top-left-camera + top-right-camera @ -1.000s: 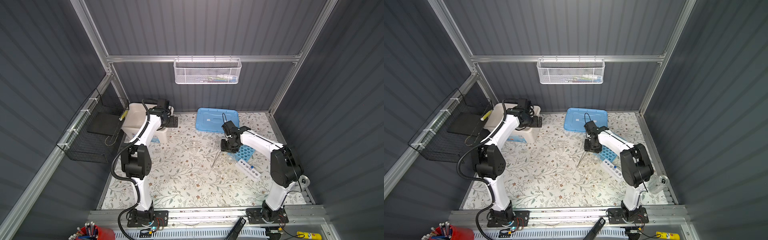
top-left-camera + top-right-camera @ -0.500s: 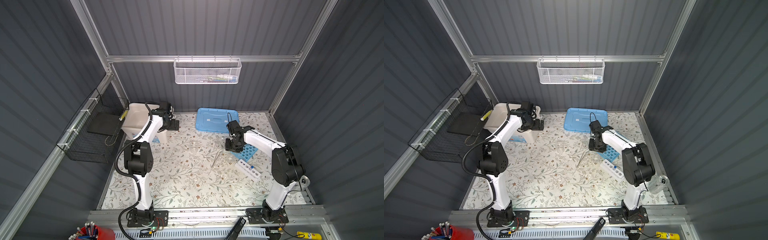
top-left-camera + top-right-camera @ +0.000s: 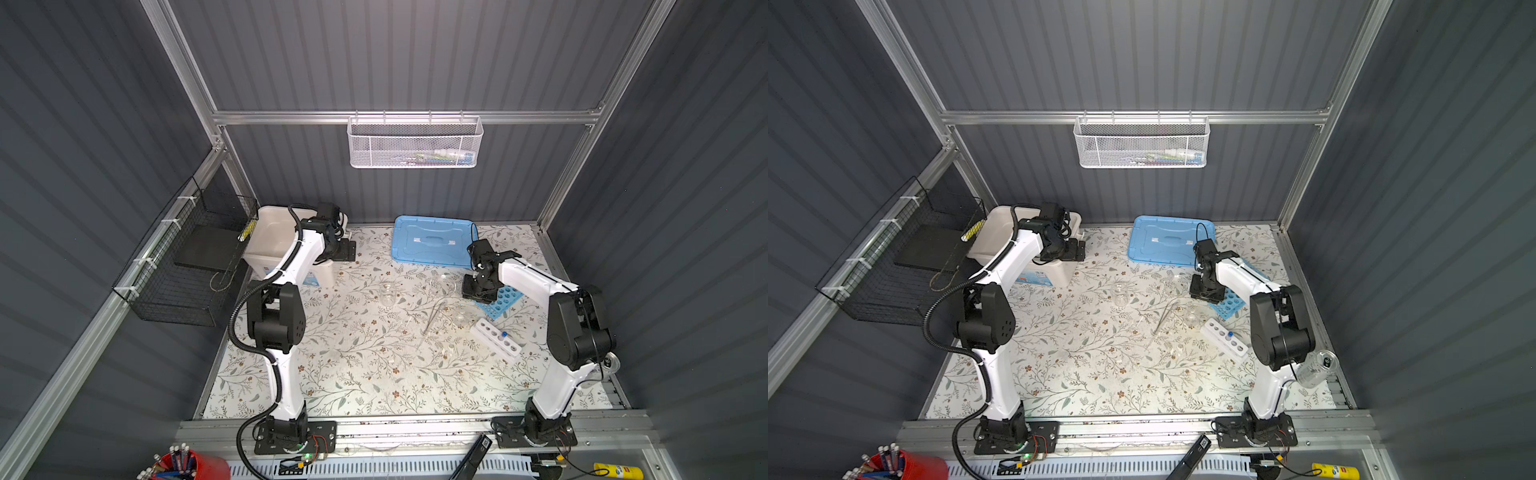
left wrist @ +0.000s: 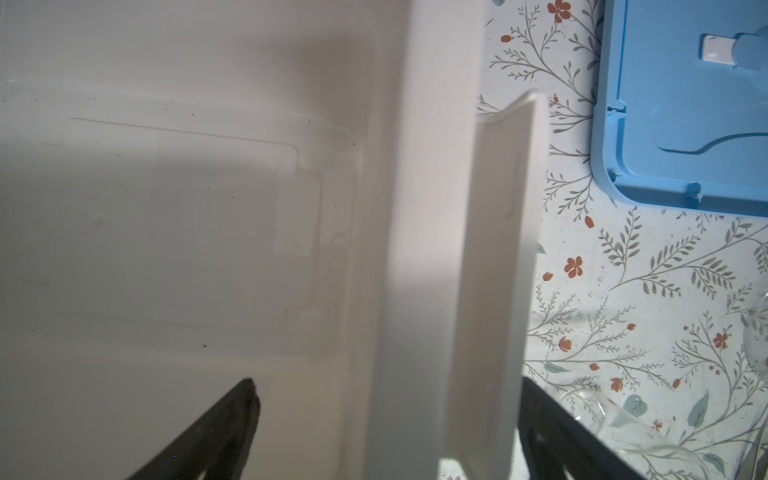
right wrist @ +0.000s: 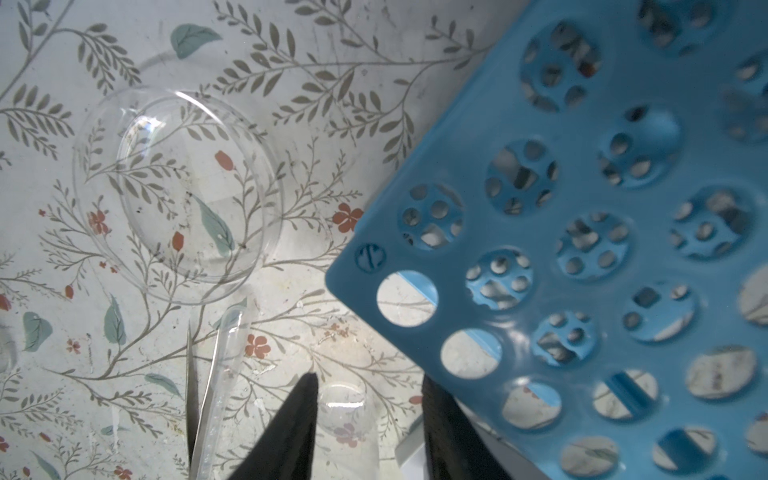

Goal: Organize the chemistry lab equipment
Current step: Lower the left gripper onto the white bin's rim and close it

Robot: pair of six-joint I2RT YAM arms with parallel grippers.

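My right gripper [image 5: 369,380] hangs over the near corner of the blue many-holed rack [image 5: 582,208], part open and empty. A clear dish [image 5: 178,195], tweezers [image 5: 192,395] and a plastic pipette [image 5: 220,374] lie beside it. In both top views this gripper [image 3: 480,291] [image 3: 1204,293] is at the rack's left edge [image 3: 500,301]. The small white rack [image 3: 494,336] holds one blue-capped tube [image 3: 504,333]. A glass flask [image 3: 388,293] stands mid-table. My left gripper [image 4: 386,382] [image 3: 345,249] is open, straddling the white bin's right rim [image 4: 419,208].
The white bin [image 3: 270,232] stands at the back left, and its light-blue lid [image 3: 432,241] lies flat at the back centre. A black wire basket [image 3: 187,266] hangs on the left wall, a white mesh basket [image 3: 415,143] on the back wall.
My right gripper has moved to the right, still at the blue rack's edge. The left gripper has stayed at the bin's rim.
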